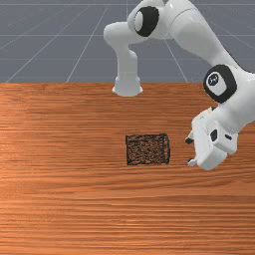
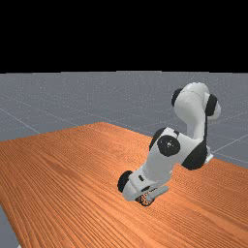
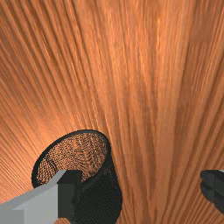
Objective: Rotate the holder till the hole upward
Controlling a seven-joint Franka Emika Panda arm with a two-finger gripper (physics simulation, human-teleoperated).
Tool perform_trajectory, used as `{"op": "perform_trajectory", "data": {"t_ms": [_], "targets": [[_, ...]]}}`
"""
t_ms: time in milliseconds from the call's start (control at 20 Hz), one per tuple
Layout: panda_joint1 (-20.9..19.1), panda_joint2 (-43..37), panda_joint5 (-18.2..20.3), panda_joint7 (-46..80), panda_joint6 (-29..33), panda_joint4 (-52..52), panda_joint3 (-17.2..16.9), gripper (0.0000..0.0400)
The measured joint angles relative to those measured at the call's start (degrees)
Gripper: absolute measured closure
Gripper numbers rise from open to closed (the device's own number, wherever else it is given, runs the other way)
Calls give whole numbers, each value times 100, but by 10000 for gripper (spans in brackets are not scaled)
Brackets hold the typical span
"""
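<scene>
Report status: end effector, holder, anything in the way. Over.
End effector open, at the front view's right of the holder, not gripping. Holder on its side, hole not yet upward. No obstacle seen.

black wire-mesh holder [image 1: 148, 149], streaky orange-brown wood table [image 1: 74, 209]

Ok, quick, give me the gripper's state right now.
Gripper: open, fingers well apart, holding nothing; the black mesh holder lies on its side, off toward the front view's left.
</scene>
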Motion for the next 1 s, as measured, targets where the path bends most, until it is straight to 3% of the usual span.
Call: {"op": "perform_trajectory", "data": {"t_ms": [150,250,550,850,1000], "targets": [[65,807,160,172,-819,1530,40,0],[106,725,120,112,-703,1347,50,0],[14,1597,197,95,-830,2269,67,0],[271,193,35,537,453,-391,51,0],[368,59,-44,563,326,-605,14,0]]}}
